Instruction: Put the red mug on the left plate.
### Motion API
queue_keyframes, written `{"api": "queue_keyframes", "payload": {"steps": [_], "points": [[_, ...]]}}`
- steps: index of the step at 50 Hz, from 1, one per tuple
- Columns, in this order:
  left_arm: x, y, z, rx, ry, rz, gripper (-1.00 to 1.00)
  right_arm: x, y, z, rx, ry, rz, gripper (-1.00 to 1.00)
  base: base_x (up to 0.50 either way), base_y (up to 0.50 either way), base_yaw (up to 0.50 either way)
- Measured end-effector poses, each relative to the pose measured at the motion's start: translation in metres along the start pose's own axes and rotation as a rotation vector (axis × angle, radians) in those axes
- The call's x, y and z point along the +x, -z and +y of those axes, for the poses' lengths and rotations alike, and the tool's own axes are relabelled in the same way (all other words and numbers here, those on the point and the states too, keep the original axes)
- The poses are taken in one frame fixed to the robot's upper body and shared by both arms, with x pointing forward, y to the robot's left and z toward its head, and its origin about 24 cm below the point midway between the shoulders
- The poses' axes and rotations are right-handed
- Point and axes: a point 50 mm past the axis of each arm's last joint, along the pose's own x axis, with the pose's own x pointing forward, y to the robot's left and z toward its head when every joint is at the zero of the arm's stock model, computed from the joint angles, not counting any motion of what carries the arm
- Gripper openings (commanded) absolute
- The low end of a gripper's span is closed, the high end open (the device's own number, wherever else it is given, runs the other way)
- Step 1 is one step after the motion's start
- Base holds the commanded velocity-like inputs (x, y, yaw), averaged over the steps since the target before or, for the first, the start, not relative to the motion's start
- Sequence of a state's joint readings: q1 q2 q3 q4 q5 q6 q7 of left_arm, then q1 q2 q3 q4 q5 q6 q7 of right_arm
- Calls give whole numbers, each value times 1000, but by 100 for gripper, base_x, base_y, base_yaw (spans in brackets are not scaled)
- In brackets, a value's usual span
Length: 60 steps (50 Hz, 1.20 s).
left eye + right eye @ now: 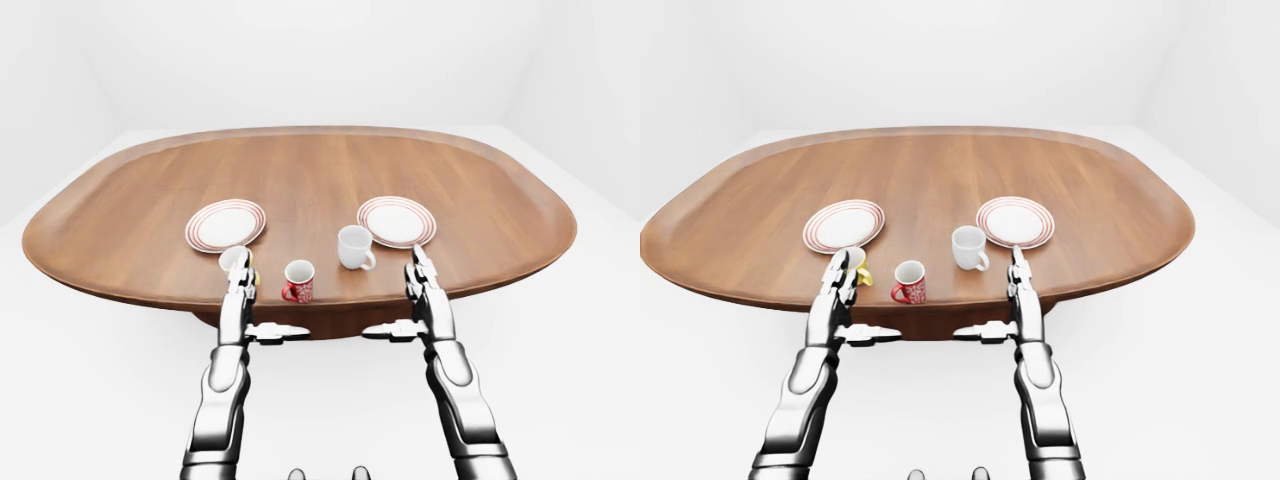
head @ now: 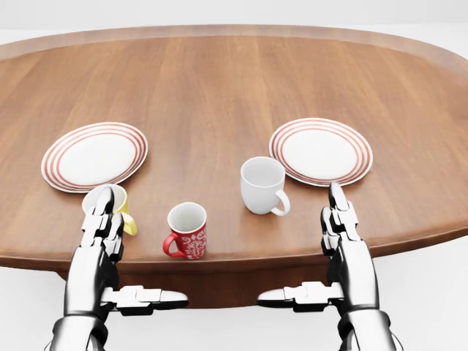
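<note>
The red mug [image 2: 187,231] with a white pattern stands upright near the table's lower edge in the head view, its handle to the left. The left plate [image 2: 93,156], white with red rings, lies up and to the left of it. My left hand [image 2: 102,219] is held flat and open left of the red mug, in front of a yellow mug [image 2: 111,203] that it partly hides. My right hand [image 2: 338,219] is open too, well to the right of the red mug, holding nothing.
A white mug [image 2: 262,185] stands right of the red mug, next to a second red-ringed plate [image 2: 321,151]. The oval wooden table [image 1: 300,180] spreads wide toward the top of the views. White floor and walls surround it.
</note>
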<state>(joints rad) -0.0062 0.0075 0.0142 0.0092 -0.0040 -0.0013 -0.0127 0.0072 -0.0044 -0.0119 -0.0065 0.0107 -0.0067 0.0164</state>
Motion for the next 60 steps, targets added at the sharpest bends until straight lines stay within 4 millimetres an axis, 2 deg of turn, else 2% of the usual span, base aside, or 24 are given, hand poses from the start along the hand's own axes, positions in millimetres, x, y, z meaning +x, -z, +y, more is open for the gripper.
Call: {"api": "queue_keyframes", "payload": {"steps": [17, 22, 29, 35, 39, 42, 49, 60], "points": [[1, 1, 5, 5, 1, 0, 100, -4, -1, -4, 16, -5, -11, 100, 0, 0, 0], [-3, -1, 6, 6, -1, -8, 100, -11, -3, -4, 21, -37, -21, 100, 0, 0, 0], [-25, -9, 12, -9, -24, -80, 100, -46, -11, -3, -17, -31, -83, 100, 0, 0, 0], [-46, -10, 17, -23, -51, -93, 100, -78, -6, -2, -82, 20, -30, 100, 0, 0, 0], [-54, -10, 19, -27, -60, -88, 100, -90, -3, -1, -120, 49, 0, 100, 0, 0, 0], [-59, -11, 19, -30, -64, -85, 100, -72, 4, -5, -135, 59, 4, 100, 0, 0, 0], [-66, -11, 20, -36, -66, -80, 100, -37, 6, -11, -153, 77, -16, 100, 0, 0, 0], [-70, -11, 20, -38, -61, -76, 100, -13, 4, -14, -151, 88, -29, 100, 0, 0, 0]]}}
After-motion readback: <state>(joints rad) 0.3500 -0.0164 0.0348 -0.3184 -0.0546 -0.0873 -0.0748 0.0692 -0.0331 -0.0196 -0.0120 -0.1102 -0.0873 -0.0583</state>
